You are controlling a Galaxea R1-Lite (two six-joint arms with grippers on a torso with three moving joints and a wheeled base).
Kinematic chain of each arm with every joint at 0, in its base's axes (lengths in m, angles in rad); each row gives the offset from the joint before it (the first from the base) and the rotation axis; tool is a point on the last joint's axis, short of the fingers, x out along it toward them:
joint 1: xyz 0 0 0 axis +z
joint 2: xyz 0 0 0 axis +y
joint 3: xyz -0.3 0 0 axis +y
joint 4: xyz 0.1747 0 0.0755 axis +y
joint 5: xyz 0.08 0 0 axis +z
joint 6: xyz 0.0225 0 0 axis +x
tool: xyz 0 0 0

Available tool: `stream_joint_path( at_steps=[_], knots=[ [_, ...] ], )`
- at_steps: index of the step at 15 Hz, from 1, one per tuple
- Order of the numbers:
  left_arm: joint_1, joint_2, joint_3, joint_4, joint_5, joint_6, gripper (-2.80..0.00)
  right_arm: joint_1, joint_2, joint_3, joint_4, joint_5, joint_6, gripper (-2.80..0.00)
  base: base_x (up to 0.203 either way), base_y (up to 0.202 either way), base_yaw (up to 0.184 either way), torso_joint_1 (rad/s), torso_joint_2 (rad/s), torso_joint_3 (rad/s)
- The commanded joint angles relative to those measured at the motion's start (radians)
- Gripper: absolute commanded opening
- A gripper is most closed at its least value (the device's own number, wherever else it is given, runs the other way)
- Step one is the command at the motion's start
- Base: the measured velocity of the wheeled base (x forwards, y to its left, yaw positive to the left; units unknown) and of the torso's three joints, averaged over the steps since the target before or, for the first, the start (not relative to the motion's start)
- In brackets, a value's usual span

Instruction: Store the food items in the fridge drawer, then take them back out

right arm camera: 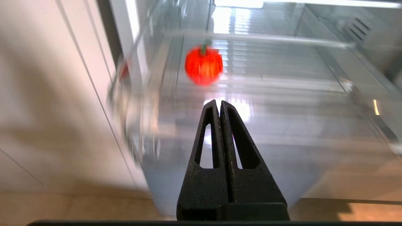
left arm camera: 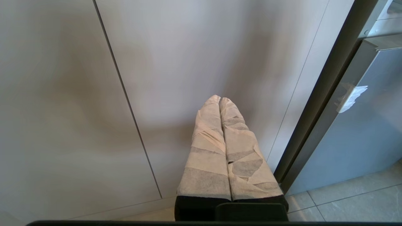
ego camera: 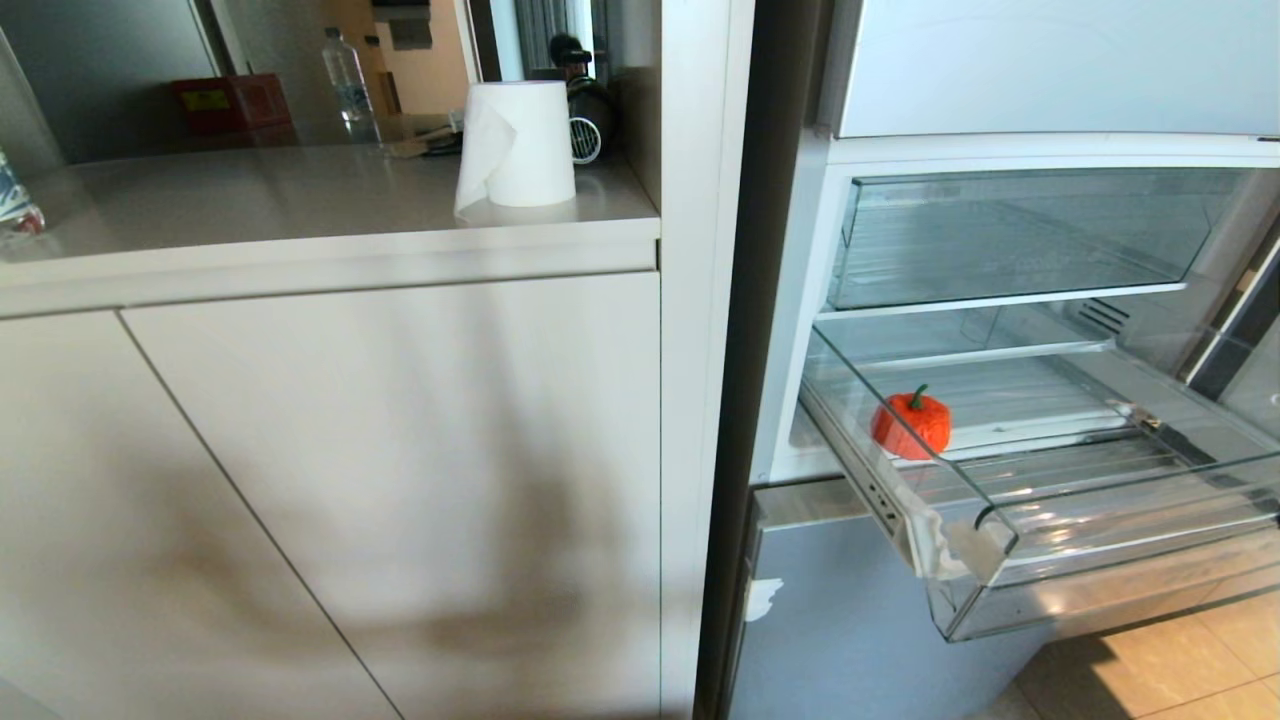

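Pulled-out fridge drawer (ego camera: pixel 1100 520) holds one pepper-shaped toy (ego camera: pixel 911 424).

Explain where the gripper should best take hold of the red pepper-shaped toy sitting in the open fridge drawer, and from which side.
Probably grip the pepper toy across its round ribbed body, coming from above through the open top of the drawer. It sits upright near the left wall with its green stem pointing up; the stem looks too thin to hold, and the clear walls block a level approach.
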Motion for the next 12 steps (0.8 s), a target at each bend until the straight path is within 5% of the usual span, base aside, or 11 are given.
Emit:
stream_joint_path(
  at_steps=[1,5,12],
  knots=[
    [0.0,0.0,0.0,0.0,0.0,0.0,-2.8,0.005,-0.31,0.187,0.002,-0.006,-0.028,-2.8,0.0,0.0,0.0,0.0,0.0,0.0],
    [0.0,0.0,0.0,0.0,0.0,0.0,-2.8,0.012,-0.394,0.329,0.319,-0.026,-0.022,-2.8,0.0,0.0,0.0,0.0,0.0,0.0],
    [0.0,0.0,0.0,0.0,0.0,-0.002,-2.8,-0.066,-0.662,0.334,0.311,-0.025,-0.04,-2.8,0.0,0.0,0.0,0.0,0.0,0.0]
  ],
)
